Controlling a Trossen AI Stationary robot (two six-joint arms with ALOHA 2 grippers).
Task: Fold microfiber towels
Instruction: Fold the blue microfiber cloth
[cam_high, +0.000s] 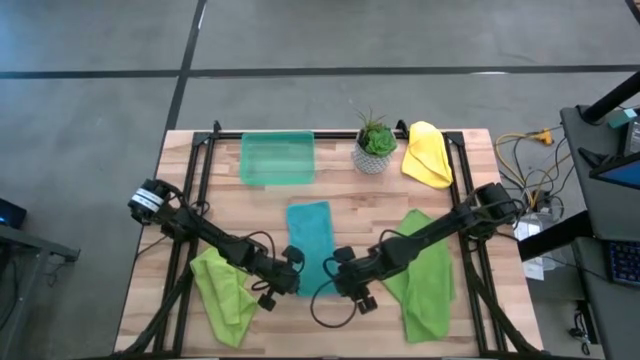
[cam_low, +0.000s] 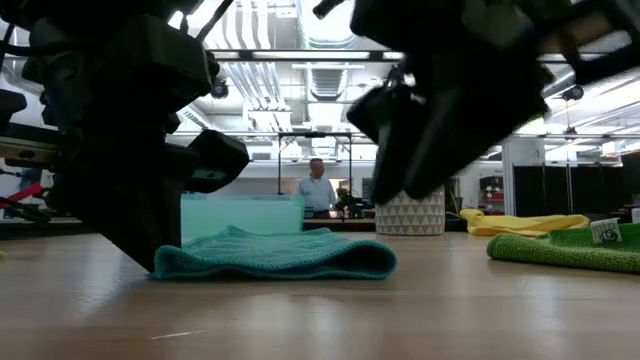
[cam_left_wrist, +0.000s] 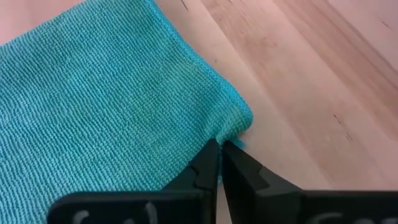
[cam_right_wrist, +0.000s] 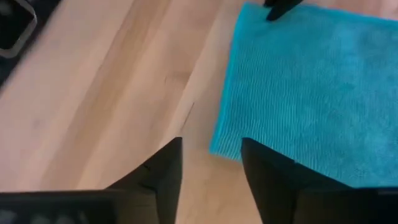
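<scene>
A teal towel (cam_high: 310, 235) lies flat mid-table; the low view shows it (cam_low: 280, 255) doubled over, its rounded fold at the right end. My left gripper (cam_high: 295, 272) is shut at its near left corner. My right gripper (cam_high: 335, 270) is open and hovers above the near right corner (cam_right_wrist: 224, 148), which shows between its fingers. In the low view this gripper (cam_low: 395, 195) hangs clear of the cloth. Two lime green towels (cam_high: 225, 290) (cam_high: 425, 275) lie crumpled under the arms. A yellow towel (cam_high: 428, 153) lies bunched at the far right. My left gripper pinches the teal towel's edge right at its near left corner (cam_left_wrist: 239, 127) between its two fingertips (cam_left_wrist: 208, 163). The fingers slant down onto it from the table's near left. How many layers they have I cannot tell. The towel lies flat on the table.
A see-through green tray (cam_high: 277, 158) stands at the far edge, a small potted plant (cam_high: 375, 145) beside it. Bare wood (cam_high: 330, 330) shows between the lime towels near the front edge. A person (cam_low: 318, 188) stands far off in the room behind.
</scene>
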